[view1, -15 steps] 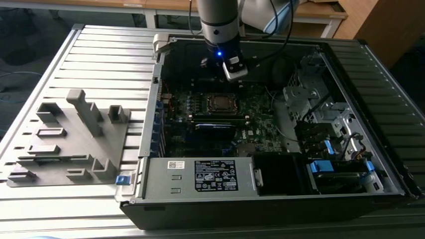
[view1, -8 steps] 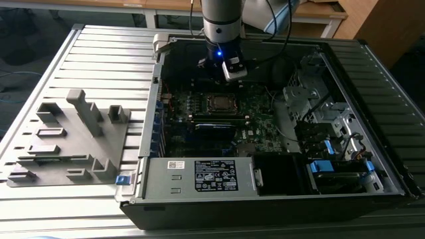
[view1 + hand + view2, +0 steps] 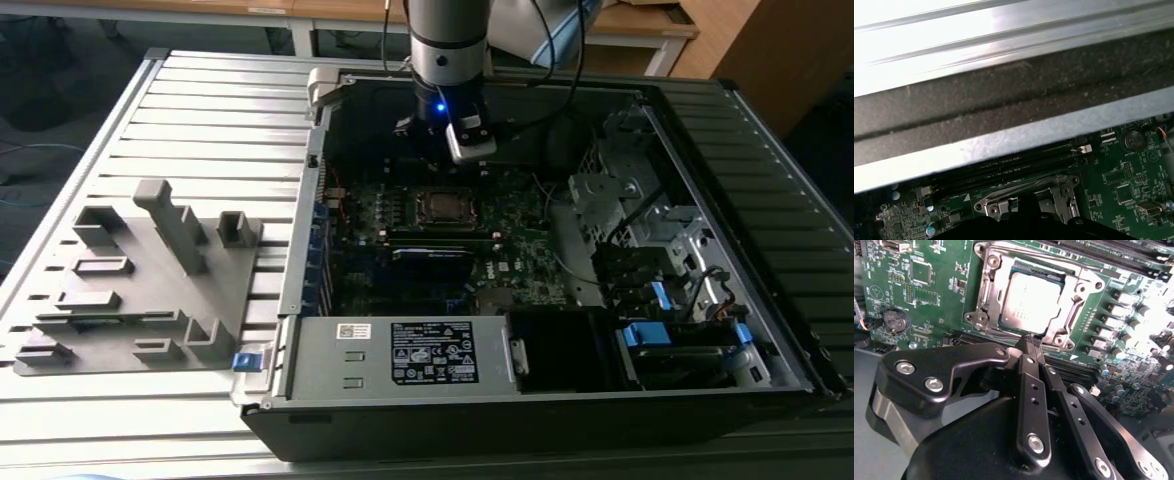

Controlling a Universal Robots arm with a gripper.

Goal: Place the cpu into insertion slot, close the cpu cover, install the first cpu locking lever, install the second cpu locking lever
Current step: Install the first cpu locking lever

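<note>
Sitting in the insertion slot (image 3: pixel 1004 325), the cpu (image 3: pixel 1030 302) looks placed, and the cpu cover (image 3: pixel 1074 300) frames it (apparently down, though whether either lever is latched I cannot tell). The gripper (image 3: pixel 1029 342) hangs just above the socket's edge, its fingers (image 3: pixel 1026 370) pinched together, holding nothing.

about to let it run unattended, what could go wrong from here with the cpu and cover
1. The cpu sits in the slot under the cover, and the shut tool hovers close by the cover's edge. A small drift could scrape the board beside it.
2. Memory slots run right under the tool, so a low sideways move might catch them.
3. The case wall is near the wrist, leaving little room to swing.
</note>
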